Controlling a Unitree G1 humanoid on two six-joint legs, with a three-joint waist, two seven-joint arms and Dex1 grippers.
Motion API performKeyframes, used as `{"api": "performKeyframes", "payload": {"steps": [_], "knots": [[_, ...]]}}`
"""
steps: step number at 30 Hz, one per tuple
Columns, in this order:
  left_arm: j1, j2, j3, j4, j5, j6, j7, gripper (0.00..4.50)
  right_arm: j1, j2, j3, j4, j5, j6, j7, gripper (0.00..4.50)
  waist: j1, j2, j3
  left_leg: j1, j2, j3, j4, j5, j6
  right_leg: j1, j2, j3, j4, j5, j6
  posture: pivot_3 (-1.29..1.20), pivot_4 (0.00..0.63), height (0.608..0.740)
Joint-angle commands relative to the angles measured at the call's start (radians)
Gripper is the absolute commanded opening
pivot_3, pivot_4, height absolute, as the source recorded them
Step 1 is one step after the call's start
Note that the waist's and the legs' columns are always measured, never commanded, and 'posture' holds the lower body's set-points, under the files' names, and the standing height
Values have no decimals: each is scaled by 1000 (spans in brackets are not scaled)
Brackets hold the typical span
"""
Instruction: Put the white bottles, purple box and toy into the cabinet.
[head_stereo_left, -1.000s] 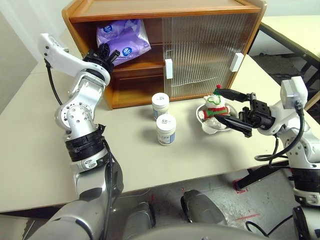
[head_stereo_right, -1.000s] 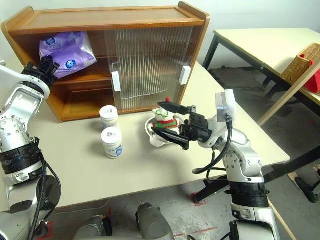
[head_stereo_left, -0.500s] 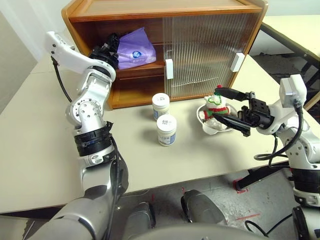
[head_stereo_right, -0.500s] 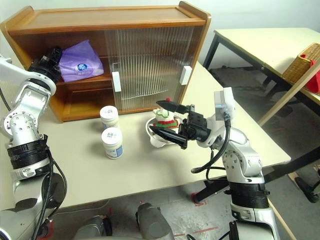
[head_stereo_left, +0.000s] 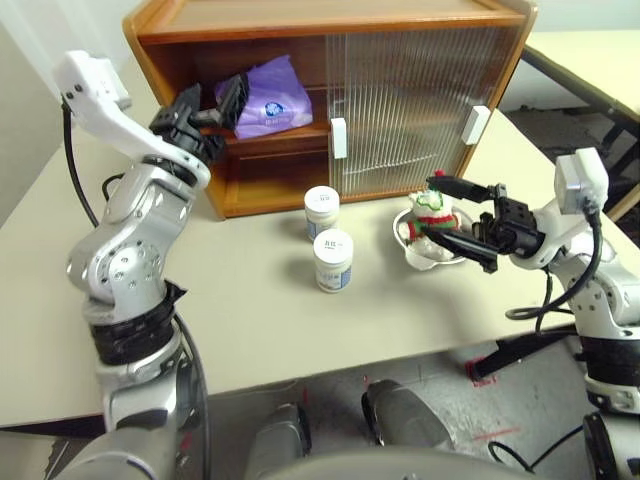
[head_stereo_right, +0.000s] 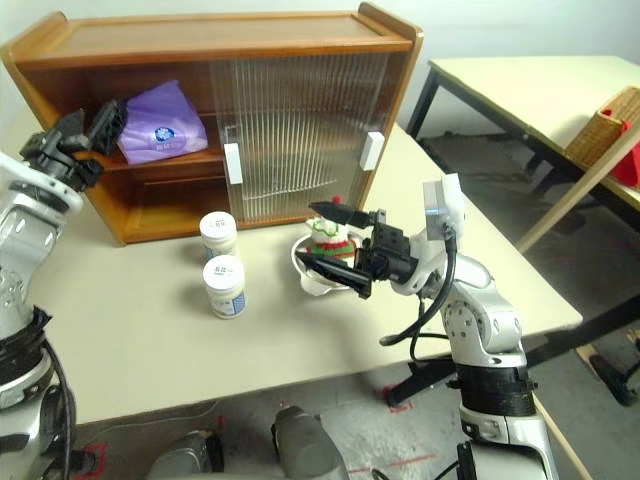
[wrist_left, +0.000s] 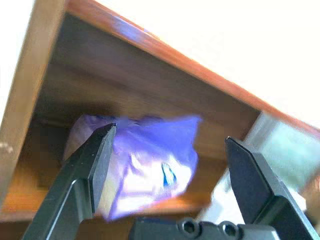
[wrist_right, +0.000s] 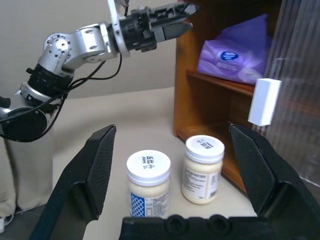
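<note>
With the purple box (head_stereo_left: 270, 97) lying on the cabinet (head_stereo_left: 330, 20) upper shelf just ahead of the wide-open, empty left gripper (head_stereo_left: 207, 103), draw it straight clear (right gripper (head_stereo_left: 462, 215) also gapes empty above the toy (head_stereo_left: 432, 210)), then fetch the white bottles (head_stereo_left: 327, 235) below.

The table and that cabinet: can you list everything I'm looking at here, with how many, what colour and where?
cabinet: one, orange-brown wood, ribbed translucent doors, at the table's back.
purple box: one, lavender, on the cabinet's upper shelf, open side.
white bottles: two, white with pale labels, upright on the table before the cabinet.
toy: one, white bear with green hat and striped scarf, sitting in a dish.
dish: one, white, on the table right of the bottles.
table: one, beige.
basket: one, wicker, on a second table at right.
left tool: black, open, before the open shelf.
right tool: black, open, above the toy.
</note>
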Motion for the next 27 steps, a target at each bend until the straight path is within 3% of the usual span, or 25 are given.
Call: {"api": "performKeyframes", "payload": {"steps": [1, 5, 12, 14, 27], "knots": [[59, 74, -65, -37, 56, -10, -120, 3871, -7, -3, 13, 2, -8, 4, 14, 4500, 6, 0, 0, 0, 1, -2, 0, -1, -2, 0, -1, 1, 0, 2, -4, -281, 75, 740], [74, 103, -152, -16, 145, -63, -206, 2467, -10, 1, 17, 12, -9, -2, 20, 4500, 20, 1, 0, 0, 3, -12, 0, -9, -16, -4, -4, 0, -1, 2, -12, -281, 77, 740], [22, 59, -237, 129, 305, -155, -244, 29, 21, 5, 17, -1, -6, -9, 29, 4500, 35, 1, 0, -4, 4, -14, -1, -8, -14, -2, -8, -2, 0, 2, -13, -302, 81, 740], [-3, 39, -238, 174, 328, -164, -242, 29, 36, 6, 11, -2, -5, -15, 32, 4500, 35, 1, 0, -7, 5, -14, -1, -2, -4, -4, -8, -2, 0, 1, -13, -306, 81, 740], [-163, -33, -242, 495, 466, -324, -324, 29, 84, 37, 17, -17, -5, -43, 23, 4500, 31, 1, 0, -8, 6, -15, -2, -2, -2, -5, -6, -2, -1, -1, -11, -327, 77, 740]]}}
